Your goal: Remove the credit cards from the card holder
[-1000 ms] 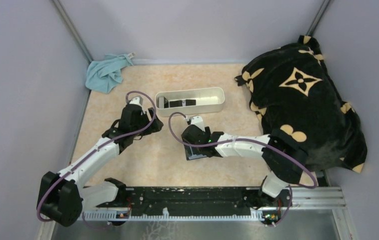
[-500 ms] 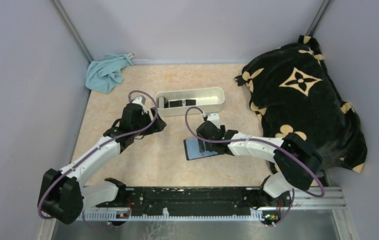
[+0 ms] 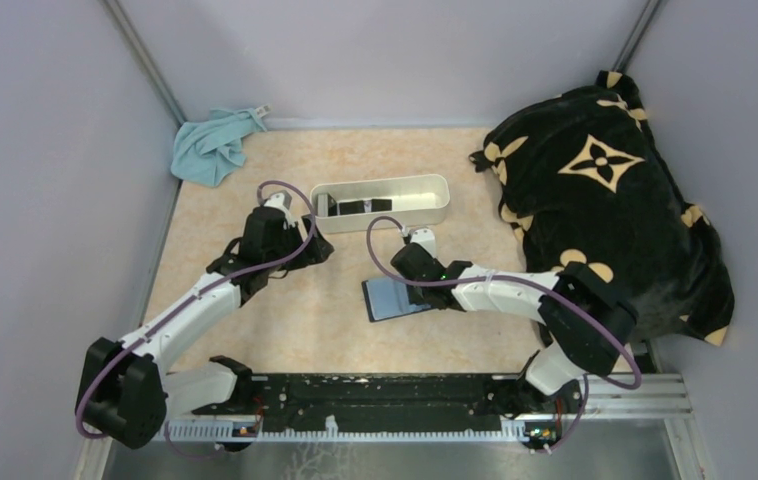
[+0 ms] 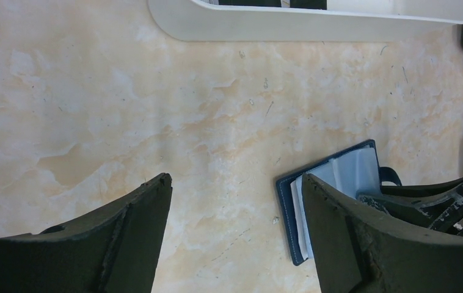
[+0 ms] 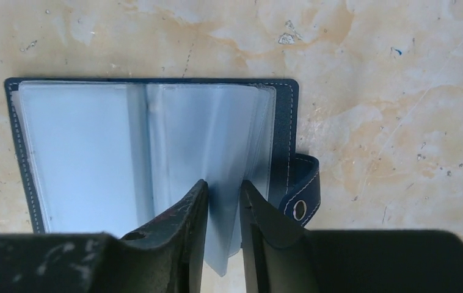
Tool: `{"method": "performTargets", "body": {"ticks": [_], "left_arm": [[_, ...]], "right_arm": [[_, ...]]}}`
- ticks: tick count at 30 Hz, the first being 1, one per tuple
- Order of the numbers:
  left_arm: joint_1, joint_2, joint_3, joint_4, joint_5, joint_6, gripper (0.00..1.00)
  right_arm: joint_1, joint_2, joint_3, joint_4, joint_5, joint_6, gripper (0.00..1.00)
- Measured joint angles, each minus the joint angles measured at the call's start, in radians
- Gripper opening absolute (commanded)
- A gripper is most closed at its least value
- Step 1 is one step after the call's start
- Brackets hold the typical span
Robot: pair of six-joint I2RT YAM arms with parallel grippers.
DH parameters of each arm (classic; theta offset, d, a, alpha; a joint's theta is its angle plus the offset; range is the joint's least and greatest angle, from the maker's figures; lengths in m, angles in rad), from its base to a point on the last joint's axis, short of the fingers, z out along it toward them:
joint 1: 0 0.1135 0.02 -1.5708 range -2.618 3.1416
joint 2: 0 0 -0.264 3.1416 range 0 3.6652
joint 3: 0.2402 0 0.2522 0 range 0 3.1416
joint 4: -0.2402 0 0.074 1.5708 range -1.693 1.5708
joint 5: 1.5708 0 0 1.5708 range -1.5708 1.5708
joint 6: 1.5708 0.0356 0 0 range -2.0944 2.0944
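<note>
The right gripper (image 5: 223, 196) reaches down onto the holder (image 5: 156, 140), its fingers (image 5: 183, 223) standing only a narrow slit apart. One clear leaf of the holder runs down between them. Whether they truly pinch it cannot be told.

The holder lies open and flat on the table (image 3: 285, 320), directly under this gripper. Its cover is dark navy with pale stitching along the edge. Inside, several glossy pale-blue leaves fan out from a fold near the middle. Just to the outer side of the fingers, a navy snap tab (image 5: 299, 195) curls off the cover's edge, with a small metal stud in it.

The left gripper (image 4: 235, 183) hangs over bare table off to the left of the right one, its fingers spread wide and nothing between them. From its wrist view, the holder sits just beside one fingertip, with the right gripper on it.

Beyond both grippers stands a long white tray (image 3: 425, 215) with dark cards (image 3: 353, 207) in it. Farther off to the left, a blue cloth (image 3: 213, 148) lies in the back corner. A black blanket (image 3: 605, 190) with gold flowers is heaped far to the right.
</note>
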Motion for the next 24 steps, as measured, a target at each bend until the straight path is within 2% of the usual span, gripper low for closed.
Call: {"method": "performTargets", "body": {"ticks": [3,6,14,24], "left_arm": [[0.000,-0.003,0.000,0.001,0.000,-0.001,0.86],[0.000,-0.010,0.000,0.011,0.002,-0.005,0.87],[0.000,-0.024,0.000,0.025,0.013,-0.008,0.86],[0.000,-0.094,0.000,0.037,0.030,-0.034,0.84]], "right_arm": [[0.000,-0.014,-0.001,-0.003,-0.003,-0.004,0.58],[0.000,-0.057,-0.002,-0.009,-0.004,-0.012,0.70],[-0.029,-0.206,-0.010,-0.008,0.000,-0.028,0.72],[-0.192,-0.406,-0.116,-0.019,-0.038,-0.055,0.70]]}}
